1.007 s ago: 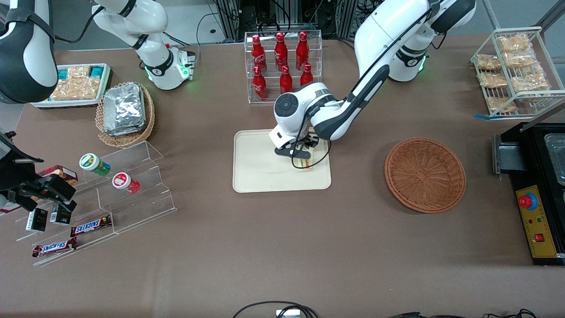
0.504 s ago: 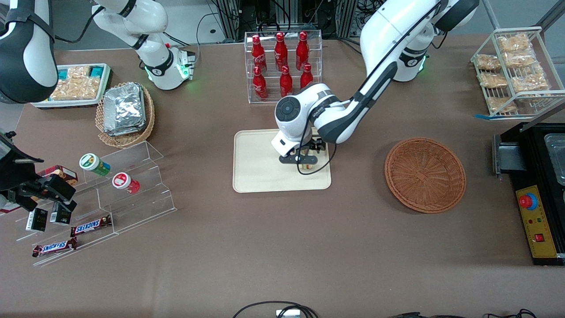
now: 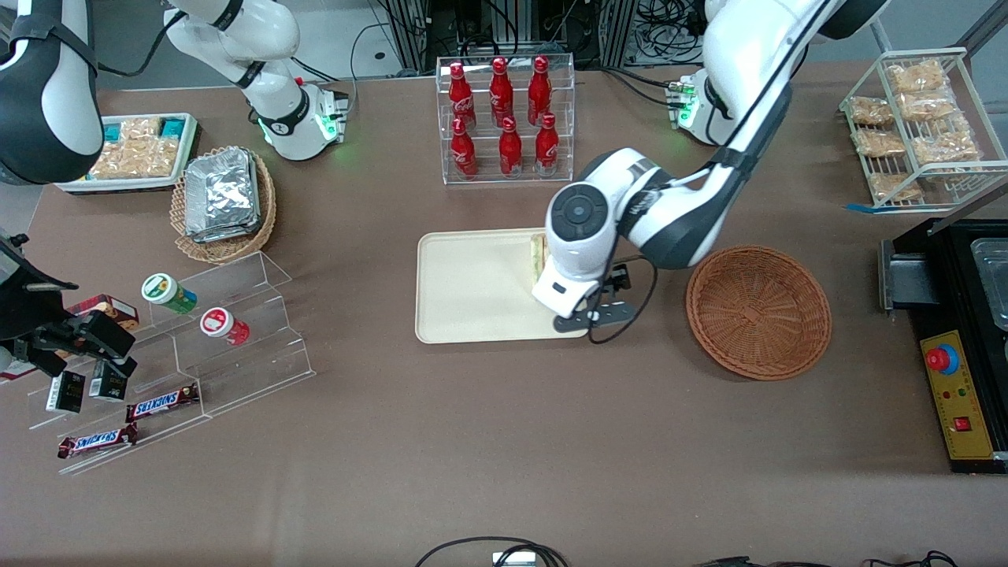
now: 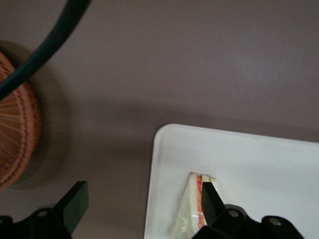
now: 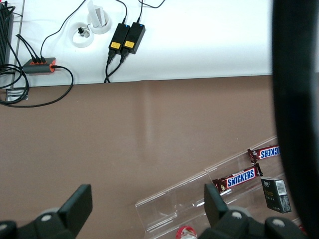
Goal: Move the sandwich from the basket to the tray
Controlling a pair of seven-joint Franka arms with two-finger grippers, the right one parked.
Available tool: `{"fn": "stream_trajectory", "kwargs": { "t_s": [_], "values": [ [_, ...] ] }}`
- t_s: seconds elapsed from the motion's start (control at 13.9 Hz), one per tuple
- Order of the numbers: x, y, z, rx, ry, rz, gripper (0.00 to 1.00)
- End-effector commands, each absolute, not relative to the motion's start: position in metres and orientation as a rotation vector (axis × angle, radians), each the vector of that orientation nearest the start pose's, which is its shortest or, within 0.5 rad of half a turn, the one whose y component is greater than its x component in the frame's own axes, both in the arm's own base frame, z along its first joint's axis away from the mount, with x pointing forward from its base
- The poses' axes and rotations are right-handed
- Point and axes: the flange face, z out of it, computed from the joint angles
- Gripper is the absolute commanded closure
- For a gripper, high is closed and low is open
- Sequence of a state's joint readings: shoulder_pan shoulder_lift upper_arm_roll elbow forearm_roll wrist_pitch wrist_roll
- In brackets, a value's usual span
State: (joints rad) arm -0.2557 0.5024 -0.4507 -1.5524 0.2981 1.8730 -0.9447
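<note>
The left arm reaches in from its base at the surface's edge farthest from the front camera, elbow bent, wrist turned downward. Its tool hangs well above the surface — fingers spread wide apart, nothing between them — the wrist housing tilted slightly toward the working arm's end.

Hand released sandwich on tray, rose, shifted toward basket.

I see even, bright overhead light on the table. Soft shadows ring the basket. In my wrist view the gripper fingers look sharp.
</note>
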Motion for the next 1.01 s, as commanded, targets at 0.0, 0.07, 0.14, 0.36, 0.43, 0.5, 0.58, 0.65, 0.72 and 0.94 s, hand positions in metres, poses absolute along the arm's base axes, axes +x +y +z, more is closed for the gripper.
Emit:
{"fn": "stream_trajectory", "kwargs": {
  "t_s": [0.0, 0.07, 0.14, 0.36, 0.43, 0.5, 0.58, 0.65, 0.72, 0.94],
  "values": [
    [0.563, -0.345, 0.405, -2.947, -0.362, 0.091, 0.00],
    [0.571, -0.333, 0.414, -2.932, -0.388, 0.107, 0.00],
    [0.580, -0.319, 0.425, -2.927, -0.428, 0.114, 0.00],
    [0.597, -0.285, 0.448, -2.932, -0.478, 0.171, 0.00],
    [0.597, -0.274, 0.456, -2.926, -0.433, 0.192, 0.00],
    [0.598, -0.258, 0.464, -2.931, -0.404, 0.216, 0.00],
    [0.597, -0.244, 0.479, -2.950, -0.371, 0.227, 0.00],
    [0.595, -0.229, 0.493, -2.966, -0.329, 0.232, 0.00],
    [0.593, -0.207, 0.508, -2.982, -0.296, 0.242, 0.00],
    [0.574, -0.138, 0.551, -3.021, -0.171, 0.317, 0.00]
  ]
}}
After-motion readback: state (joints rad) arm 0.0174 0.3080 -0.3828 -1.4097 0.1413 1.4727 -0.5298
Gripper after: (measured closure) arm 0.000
